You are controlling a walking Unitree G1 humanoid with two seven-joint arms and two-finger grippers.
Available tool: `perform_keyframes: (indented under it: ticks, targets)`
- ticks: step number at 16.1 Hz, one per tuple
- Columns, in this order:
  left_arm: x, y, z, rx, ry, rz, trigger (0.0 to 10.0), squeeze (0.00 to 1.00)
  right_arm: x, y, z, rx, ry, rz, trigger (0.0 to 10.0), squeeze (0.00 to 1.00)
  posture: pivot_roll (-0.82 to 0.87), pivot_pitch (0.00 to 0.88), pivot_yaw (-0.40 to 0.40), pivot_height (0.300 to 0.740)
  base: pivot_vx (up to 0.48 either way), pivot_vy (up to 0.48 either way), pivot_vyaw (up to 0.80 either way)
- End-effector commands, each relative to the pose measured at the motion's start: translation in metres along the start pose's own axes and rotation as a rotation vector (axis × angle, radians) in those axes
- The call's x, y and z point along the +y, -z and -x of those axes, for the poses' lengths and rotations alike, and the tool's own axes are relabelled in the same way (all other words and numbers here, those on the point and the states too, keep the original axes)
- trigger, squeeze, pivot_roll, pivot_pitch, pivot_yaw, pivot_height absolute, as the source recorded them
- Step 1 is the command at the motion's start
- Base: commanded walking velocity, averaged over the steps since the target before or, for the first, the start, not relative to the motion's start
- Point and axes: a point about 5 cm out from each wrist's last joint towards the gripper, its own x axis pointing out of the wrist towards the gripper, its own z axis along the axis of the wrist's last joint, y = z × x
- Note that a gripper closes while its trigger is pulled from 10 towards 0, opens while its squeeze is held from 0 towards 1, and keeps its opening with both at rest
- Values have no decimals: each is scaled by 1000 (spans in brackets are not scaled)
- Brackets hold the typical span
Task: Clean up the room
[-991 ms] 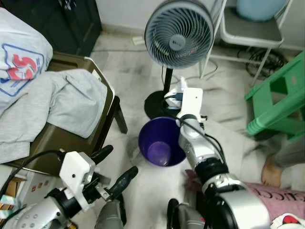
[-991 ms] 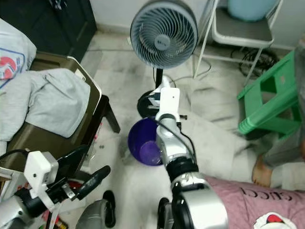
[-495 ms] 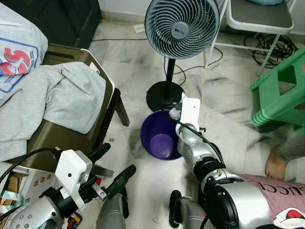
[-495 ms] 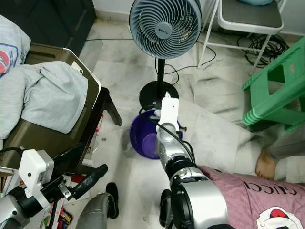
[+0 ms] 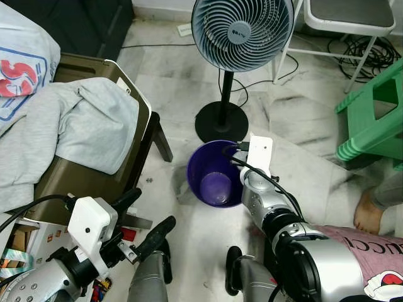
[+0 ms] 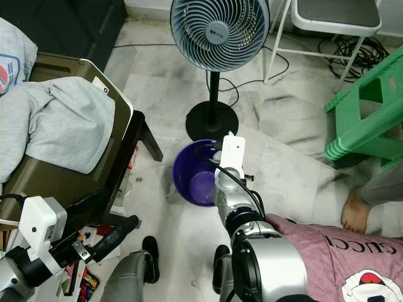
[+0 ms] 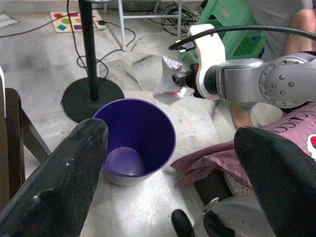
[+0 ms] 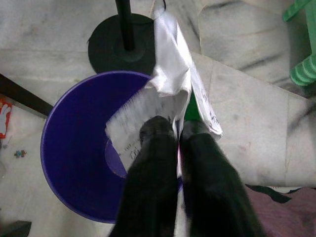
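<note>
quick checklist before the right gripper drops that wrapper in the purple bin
1. Right gripper shut on the crumpled white wrapper: ok.
2. Wrapper above the round purple plastic bin: ok by the right wrist view, though it hangs near the rim.
3. Bin upright, mouth open: ok.
4. Bin has room: ok, its bottom shows.
5. Left gripper open and clear of the bin: ok.
6. Black fan stand touching the bin: cannot tell.

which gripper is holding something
The right gripper: its fingers are shut on a crumpled wrapper over the purple bin. The left gripper is open, holding nothing.
</note>
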Motion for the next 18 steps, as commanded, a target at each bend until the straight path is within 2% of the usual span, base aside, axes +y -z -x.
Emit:
perform_keyframes:
  ticks: [1, 5, 7, 9, 11, 12, 14, 16, 18]
  targets:
    - [0, -1, 3, 6, -20, 3, 10000, 0, 0, 9, 2, 22, -1, -12, 10000, 1000, 191, 453, 41, 740, 0, 0, 0]
    - [0, -1, 2, 2, -30, 5, 10000, 0, 2, -4, 0, -32, -6, -9, 10000, 1000, 187, 451, 40, 740, 0, 0, 0]
    - [1, -2, -2, -10, -35, -1, 10000, 0, 9, -18, 1, -99, -43, -12, 10000, 1000, 188, 439, 34, 740, 0, 0, 0]
    - [5, -4, -9, -39, -55, -7, 10000, 0, 18, -29, 4, -179, -113, -6, 10000, 1000, 173, 419, 23, 740, 0, 0, 0]
    - [7, -5, -19, -66, -62, -4, 10000, 0, 17, -32, 7, -242, -161, 12, 10000, 1000, 139, 389, 9, 740, 0, 0, 0]
    - [6, -5, -25, -96, -68, 0, 10000, 0, 13, -26, 12, -291, -192, 33, 10000, 1000, 121, 373, 2, 740, 0, 0, 0]
    - [6, -4, -41, -135, -70, 5, 10000, 0, -4, -16, 18, -321, -208, 73, 10000, 1000, 63, 305, -23, 740, 0, 0, 0]
    - [7, -4, -49, -168, -87, 8, 10000, 0, -20, -9, 30, -362, -232, 121, 10000, 1000, 34, 272, -34, 740, 0, 0, 0]
    - [10, -1, -60, -205, -111, 5, 10000, 0, -47, 6, 52, -376, -247, 198, 10000, 1000, -13, 210, -47, 740, 0, 0, 0]
